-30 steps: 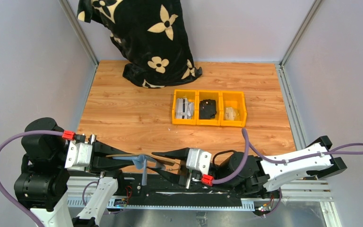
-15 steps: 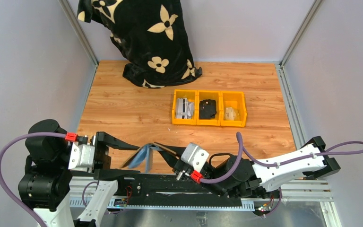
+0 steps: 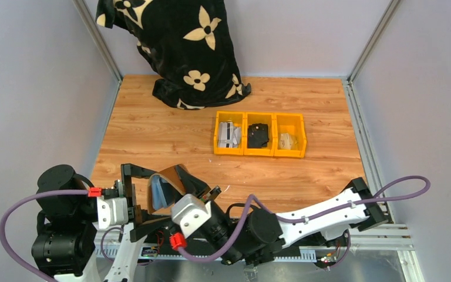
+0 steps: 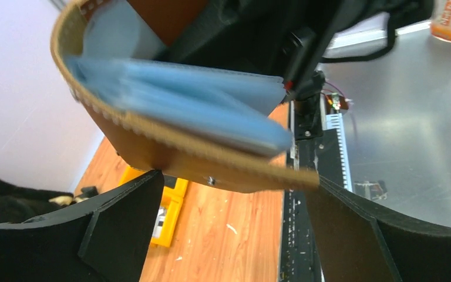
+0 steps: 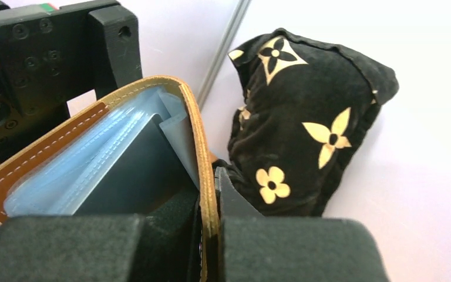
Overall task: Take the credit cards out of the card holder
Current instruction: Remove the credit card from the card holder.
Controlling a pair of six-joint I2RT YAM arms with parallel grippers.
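The card holder, brown with pale blue clear sleeves, hangs open in the air over the table's near edge. My right gripper is shut on its brown cover, seen edge-on between the pads. The sleeves fan out to the left, with a dark flat panel among them. My left gripper stands open just left of the card holder, its fingers wide apart below it. Pale grey flat pieces that look like credit cards lie in the left yellow compartment.
A row of yellow bins sits mid-table, with a black lumpy object in the middle one. A black cloth with cream flowers is heaped at the back left. Grey walls close in on both sides.
My left gripper has opened and let go of the card holder. The right gripper shut on its cover and swung left, carrying it up in front of the left jaws.
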